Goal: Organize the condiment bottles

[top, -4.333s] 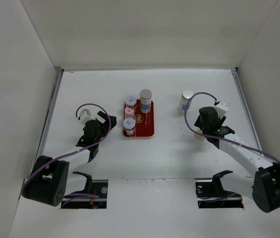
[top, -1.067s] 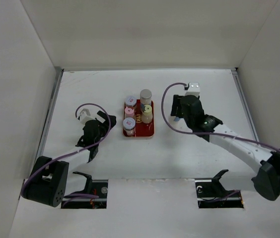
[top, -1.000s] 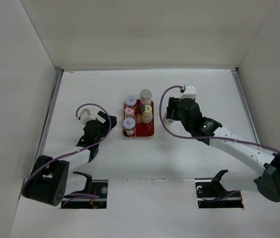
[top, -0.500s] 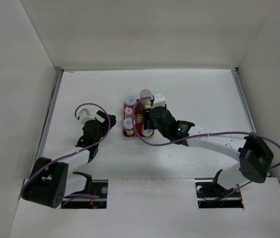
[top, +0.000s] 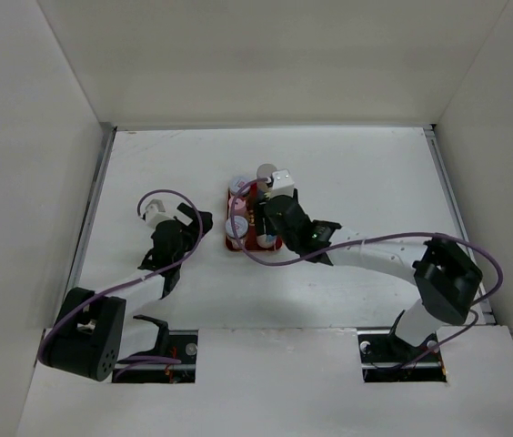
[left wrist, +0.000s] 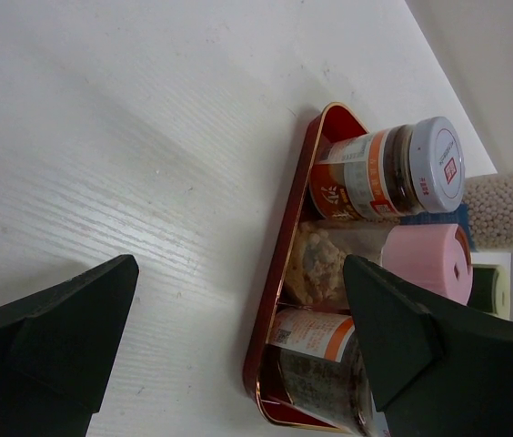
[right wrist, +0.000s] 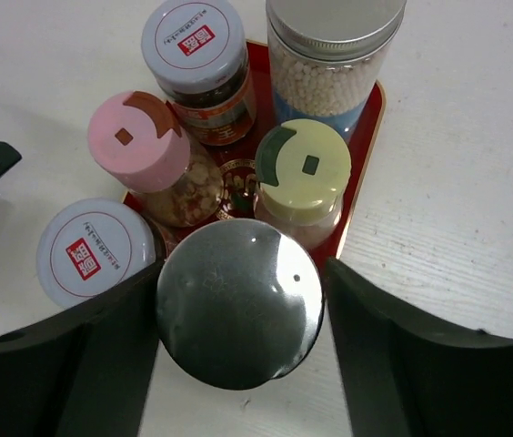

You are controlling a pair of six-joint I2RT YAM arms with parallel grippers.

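The red tray (right wrist: 371, 116) holds a purple-lidded bottle (right wrist: 193, 38), a silver-capped bottle of white beads (right wrist: 334, 32), a pink-lidded bottle (right wrist: 138, 132), a cream-yellow bottle (right wrist: 304, 166) and a second purple-lidded bottle (right wrist: 95, 252). My right gripper (right wrist: 240, 320) is shut on the other silver-capped bottle (right wrist: 234, 287), upright over the tray's near right corner. In the top view my right gripper (top: 269, 221) covers that end of the tray (top: 228, 244). My left gripper (top: 185, 229) is open and empty just above the table, left of the tray (left wrist: 286, 273).
White walls enclose the table on three sides. In the left wrist view the nearest purple-lidded bottle (left wrist: 325, 364), the pink-lidded bottle (left wrist: 425, 259) and the far purple-lidded bottle (left wrist: 393, 173) line the tray's left side.
The cream-yellow bottle came into the tray. My right arm then swung left from the right side of the table, carrying the silver-capped bottle to the tray's near end. My left arm stayed still.
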